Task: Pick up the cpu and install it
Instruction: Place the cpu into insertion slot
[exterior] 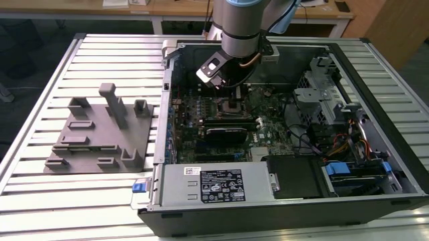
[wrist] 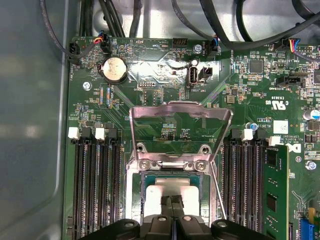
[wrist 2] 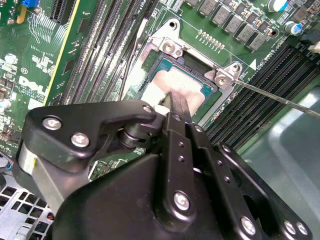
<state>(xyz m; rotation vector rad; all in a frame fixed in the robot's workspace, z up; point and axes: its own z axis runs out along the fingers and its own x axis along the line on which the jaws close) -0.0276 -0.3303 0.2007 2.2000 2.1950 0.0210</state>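
Right over the open socket (wrist: 134, 195) with the claw (wrist: 172, 200), pinched together on nothing, resting on or just above the cpu (wrist: 152, 197) lying inside. Could skew it and bend pins by pressing off-centre.

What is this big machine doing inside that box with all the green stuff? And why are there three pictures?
That is a robot arm reaching into an open computer that lies on a metal table. One picture comes from a camera standing off to the side. The other two come from cameras riding on the arm, looking from close up. The green stuff is the computer's main board. At the arm's end is its hand, two black fingers shut together. Their tips are at a silvery square chip, the cpu. It lies in its frame on the board, and the frame's metal lid is tipped up. Beside the computer sits a grey plastic holder.
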